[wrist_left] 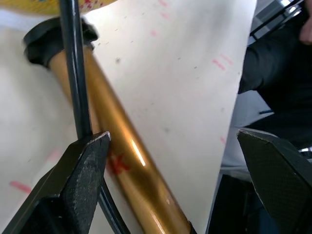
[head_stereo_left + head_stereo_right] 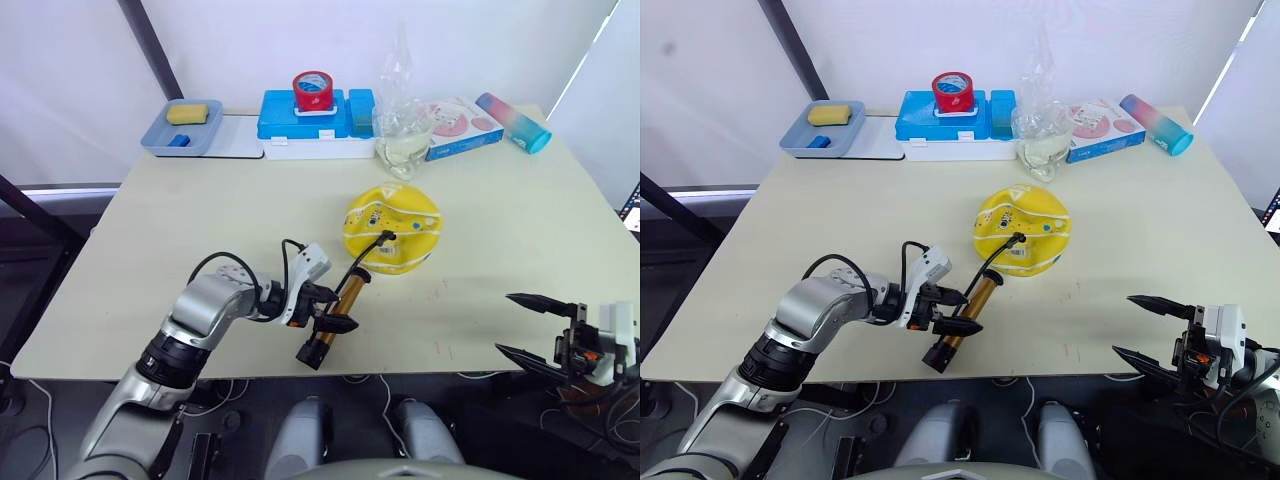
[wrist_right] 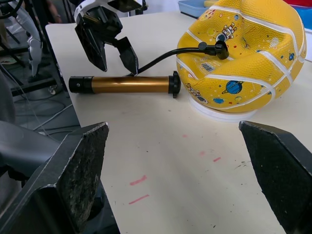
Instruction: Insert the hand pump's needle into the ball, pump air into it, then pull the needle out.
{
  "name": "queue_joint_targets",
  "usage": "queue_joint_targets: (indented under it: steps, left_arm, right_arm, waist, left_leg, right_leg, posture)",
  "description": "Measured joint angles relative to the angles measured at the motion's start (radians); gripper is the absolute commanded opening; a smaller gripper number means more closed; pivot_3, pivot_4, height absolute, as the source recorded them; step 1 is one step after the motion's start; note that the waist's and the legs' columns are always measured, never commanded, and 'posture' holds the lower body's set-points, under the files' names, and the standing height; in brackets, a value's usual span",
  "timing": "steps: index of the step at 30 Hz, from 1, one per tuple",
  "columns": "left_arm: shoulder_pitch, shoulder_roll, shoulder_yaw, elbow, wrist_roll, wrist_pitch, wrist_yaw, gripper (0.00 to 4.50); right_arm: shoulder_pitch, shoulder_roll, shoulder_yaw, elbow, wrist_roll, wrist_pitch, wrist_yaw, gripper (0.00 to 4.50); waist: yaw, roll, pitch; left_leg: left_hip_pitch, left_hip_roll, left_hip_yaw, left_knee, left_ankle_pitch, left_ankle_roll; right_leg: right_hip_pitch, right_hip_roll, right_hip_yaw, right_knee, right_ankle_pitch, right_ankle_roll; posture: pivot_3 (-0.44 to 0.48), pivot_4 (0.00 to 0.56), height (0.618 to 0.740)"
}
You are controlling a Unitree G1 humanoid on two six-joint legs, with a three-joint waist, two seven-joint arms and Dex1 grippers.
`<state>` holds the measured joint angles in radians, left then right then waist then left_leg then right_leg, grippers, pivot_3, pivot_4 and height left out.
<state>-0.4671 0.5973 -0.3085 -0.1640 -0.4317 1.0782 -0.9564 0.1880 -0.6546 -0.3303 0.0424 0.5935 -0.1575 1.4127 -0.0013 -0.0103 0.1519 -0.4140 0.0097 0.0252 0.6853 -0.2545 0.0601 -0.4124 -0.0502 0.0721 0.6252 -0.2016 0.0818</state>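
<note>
At the far left of the table [image 2: 150, 250] a blue tray [image 2: 180, 135] holds a yellow sponge [image 2: 193, 113]. Nearer the front edge, the left gripper [image 2: 335, 308] hangs just over the hand pump [image 2: 335, 318], its jaws spread apart on either side of the gold tube and not clamped on it. The pump lies flat on the table, one end at the front edge and the other beside the ball [image 2: 392, 231]. A thin black hose [image 3: 161, 57] runs from the pump up onto the ball, where its black fitting sits against the skin; the needle itself cannot be made out. The ball is saggy and rests on a white ring near the table's middle. Behind it stand a blue box [image 2: 305, 120] topped by a red tape roll [image 2: 313, 90] and a clear bag [image 2: 403, 120]. At the right, the right gripper [image 2: 528, 324] sits at the table's front edge, jaws wide open and empty.
</note>
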Motion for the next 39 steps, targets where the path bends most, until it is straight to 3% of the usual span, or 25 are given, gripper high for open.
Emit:
queue_joint_targets:
  steps: [20, 39]
  left_arm:
    - [-0.134, -0.077, -0.084, 0.224, 0.018, 0.055, -0.011, 4.45]
    - [-0.236, 0.024, -0.238, 0.261, 0.028, 0.086, -0.165, 4.45]
  right_arm:
    - [-0.014, 0.031, 0.017, 0.002, -0.013, -0.023, -0.009, 4.5]
    - [-0.013, 0.042, 0.037, 0.008, -0.033, -0.05, -0.015, 4.5]
  waist:
    - [0.0, 0.0, 0.0]
    - [-0.011, 0.0, 0.0]
  left_leg:
    - [0.0, -0.003, -0.001, 0.0, 0.0, 0.0]
    - [0.0, -0.002, -0.001, 0.0, 0.0, 0.0]
  right_leg:
    - [0.0, 0.0, 0.0, 0.0, 0.0, 0.0]
    - [0.0, 0.0, 0.0, 0.0, -0.001, 0.0]
  posture:
    - [0.0, 0.15, 0.739]
    - [0.0, 0.15, 0.739]
